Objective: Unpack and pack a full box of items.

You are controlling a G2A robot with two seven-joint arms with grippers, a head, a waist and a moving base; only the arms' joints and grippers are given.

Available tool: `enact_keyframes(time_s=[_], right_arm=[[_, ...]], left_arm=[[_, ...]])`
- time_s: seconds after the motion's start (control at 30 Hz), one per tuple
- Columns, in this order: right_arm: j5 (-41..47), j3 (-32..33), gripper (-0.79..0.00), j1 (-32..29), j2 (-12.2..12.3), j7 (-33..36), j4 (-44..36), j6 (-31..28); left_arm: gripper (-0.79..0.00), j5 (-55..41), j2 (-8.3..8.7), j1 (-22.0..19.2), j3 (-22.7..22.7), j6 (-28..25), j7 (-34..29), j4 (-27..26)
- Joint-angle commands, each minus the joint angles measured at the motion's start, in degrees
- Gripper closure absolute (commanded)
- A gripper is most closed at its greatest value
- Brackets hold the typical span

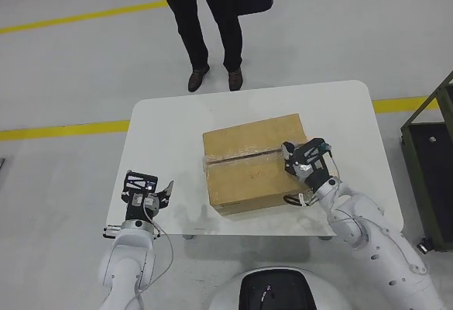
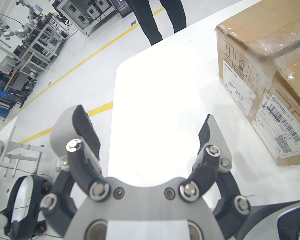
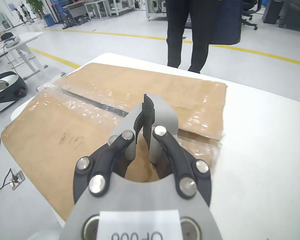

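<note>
The box [image 1: 249, 167] blocks the middle of the surface [image 1: 168, 128]. On my left a wide strip is free between box and edge; the left gripper [image 1: 149, 186] hovers there, jaws apart.

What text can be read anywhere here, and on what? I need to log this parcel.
box side, white label: barcode and small print, too blurred to read.
Box side, printed panel: handling pictograms with up arrows; the words are too small.
Box top, pen scribble: illegible.
right gripper, tag: upside down and cut by the picture's edge, not readable whole.
</note>
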Motion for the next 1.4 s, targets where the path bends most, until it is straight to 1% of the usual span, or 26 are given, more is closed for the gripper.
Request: enact_keyframes(time_s=[0.0,0.17,0.3,0.43,0.57,0.67,0.77,0.8,0.83,0.87,0.9,0.93,0.97,1.03,1.07,1.13,1.17,1.27,1.37], right_arm=[[0.5,1.5,0.000,-0.8,0.2,0.4,-1.0,0.3],[1.9,6.4,0.000,-4.4,0.9,0.9,-4.8,1.7],[2.1,11.2,0.000,-9.7,1.5,-1.0,-11.4,3.0],[1.6,16.4,0.000,-17.8,1.9,-2.9,-20.6,5.7],[1.8,21.7,0.000,-27.7,2.1,-4.6,-29.4,8.5],[2.6,25.3,0.000,-34.3,2.0,-5.9,-33.7,10.0],[4.3,27.6,0.000,-39.0,1.9,-7.1,-36.0,10.0],[4.3,27.6,-0.237,-39.0,1.9,-7.1,-36.0,10.0],[4.3,27.6,-0.785,-39.0,1.9,-7.1,-36.0,10.0],[4.4,27.6,-0.006,-39.2,1.9,-7.1,-36.0,10.0],[4.4,27.7,-0.013,-39.2,1.9,-7.2,-36.0,10.0],[4.4,27.6,-0.041,-39.1,1.9,-7.1,-36.0,10.0],[4.3,27.6,-0.115,-39.0,1.9,-7.1,-36.0,10.0],[4.3,27.6,-0.237,-39.0,1.9,-7.1,-35.9,10.0],[4.3,27.6,-0.319,-39.0,1.9,-7.1,-35.9,10.0],[4.3,27.6,-0.425,-39.0,1.9,-7.1,-35.9,10.0],[4.3,27.6,-0.495,-39.0,1.9,-7.1,-36.0,10.0],[4.3,27.6,-0.626,-39.0,1.9,-7.1,-36.0,10.0],[4.3,27.6,-0.729,-39.0,1.9,-7.1,-36.0,10.0]], left_arm=[[-0.785,0.0,0.00,0.0,0.0,0.0,0.0,0.0],[-0.785,0.0,0.00,0.0,0.0,0.0,0.0,0.0],[-0.785,0.0,0.00,0.0,0.0,0.0,0.0,0.0],[-0.785,0.0,0.00,0.0,0.0,0.0,0.0,0.0],[-0.785,0.0,0.00,0.0,0.0,0.0,0.0,0.0],[-0.785,0.0,0.00,0.0,0.0,0.0,0.0,0.0],[-0.785,0.0,0.00,0.0,0.0,0.0,0.0,0.0],[-0.785,0.0,0.00,0.0,0.0,0.0,0.0,0.0],[-0.785,0.0,0.00,0.0,0.0,0.0,0.0,0.0],[-0.784,0.0,0.00,0.0,0.0,0.0,0.0,0.0],[-0.785,0.0,0.00,0.0,0.0,0.0,0.0,0.0],[-0.785,0.0,0.00,0.0,0.0,0.0,0.0,0.0],[-0.785,0.0,0.00,0.0,0.0,0.0,0.0,0.0],[-0.785,0.0,0.00,0.0,0.0,0.0,0.0,0.0],[-0.785,0.0,0.00,0.0,0.0,0.0,0.0,0.0],[-0.785,0.0,0.00,0.0,0.0,0.0,0.0,0.0],[-0.784,0.0,0.00,0.0,0.0,0.0,0.0,0.0],[-0.784,0.0,0.00,0.0,0.0,0.0,0.0,0.0],[-0.784,0.0,0.00,0.0,0.0,0.0,0.0,0.0]])
